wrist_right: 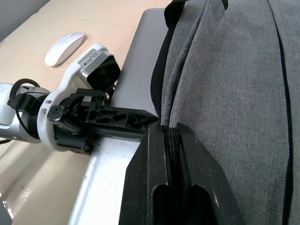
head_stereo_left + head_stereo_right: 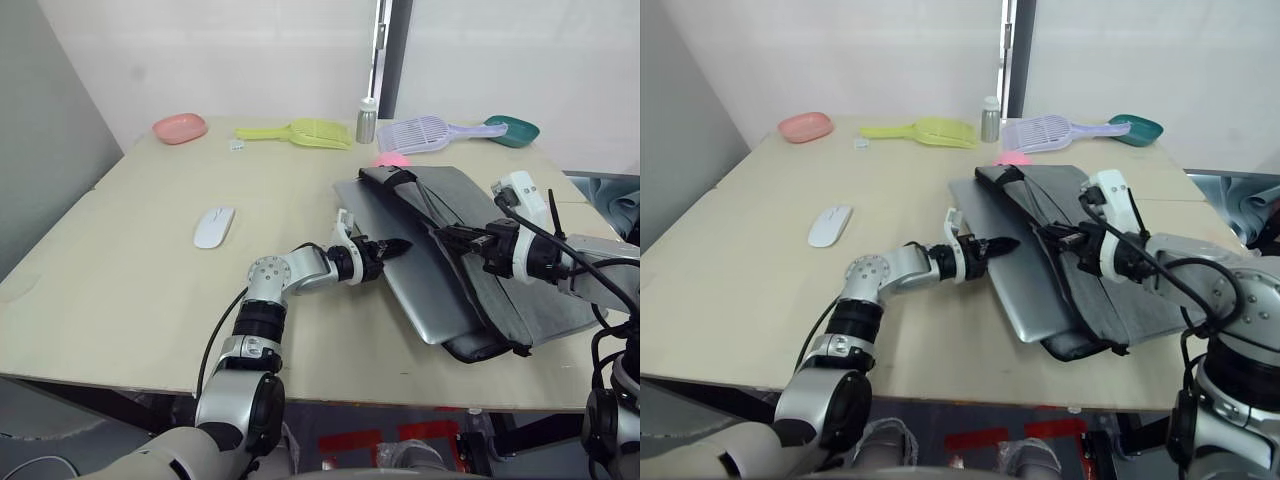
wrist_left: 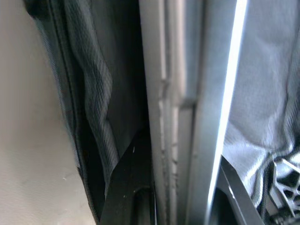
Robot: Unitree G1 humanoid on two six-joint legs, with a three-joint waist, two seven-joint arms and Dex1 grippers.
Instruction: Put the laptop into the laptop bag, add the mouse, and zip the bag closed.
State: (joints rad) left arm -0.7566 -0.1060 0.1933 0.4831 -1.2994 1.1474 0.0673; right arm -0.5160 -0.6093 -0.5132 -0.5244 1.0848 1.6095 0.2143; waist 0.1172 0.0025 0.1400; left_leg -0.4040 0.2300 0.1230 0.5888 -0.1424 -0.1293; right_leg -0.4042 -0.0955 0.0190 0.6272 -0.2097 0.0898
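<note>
Bench [image 2: 120,300]: one, pale wood; carries everything noted here.
Laptop bag [image 2: 470,215]: one, grey fabric, lying flat at the bench's right side, reaching to near its front edge; open along the side that faces the bench's middle.
Laptop [image 2: 420,290]: one, silver-grey, partly inside the bag; a long strip of its body projects from the open side.
Right hand [image 2: 447,236]: fingers pinched together on the black-edged upper lip of the bag, seemingly holding the mouth up.
Left hand [image 2: 393,246]: at the laptop's exposed edge; the wrist view shows a finger either side of that edge, so judged clamped on the laptop.
Mouse [image 2: 214,226]: one, white, left of the bench's middle, well apart from the bag, untouched.
Step in hand: insertion of the laptop, judged part done.
Next move calls for: pushing the laptop further in while the lip is held up, square to the opening.
Outstanding: mouse and zip.
Other items, far edge: two litter scoops [image 2: 300,131], two dishes [image 2: 180,127], one small bottle [image 2: 367,120], one pink object [image 2: 391,159] just behind the bag.
</note>
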